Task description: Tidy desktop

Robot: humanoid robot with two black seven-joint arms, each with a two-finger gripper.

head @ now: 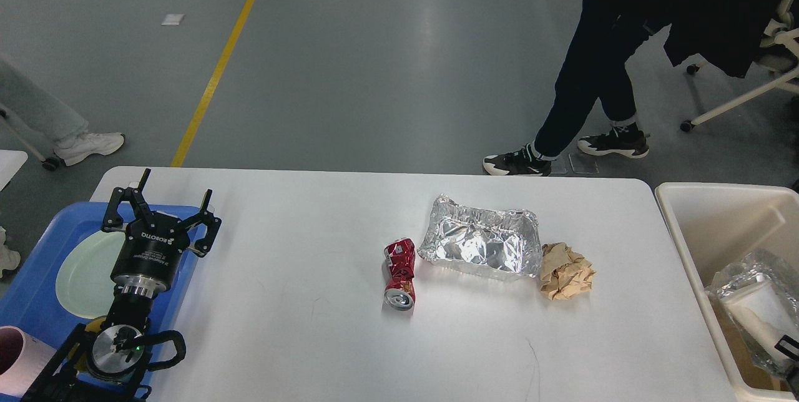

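The white desktop carries a crushed red can, a crumpled foil tray and a brown paper wad, side by side right of the middle. My left gripper stands open and empty over the desktop's left end, above the edge of the blue tray, far from the litter. A small black part at the lower right, probably my right gripper, sits against a clear plastic bag with a white cup inside the cream bin. Its fingers cannot be told apart.
The blue tray holds a pale green plate and a pink cup. A person in dark clothes walks just behind the far edge of the desktop. Another person's shoe is at the left, and a chair at the far right.
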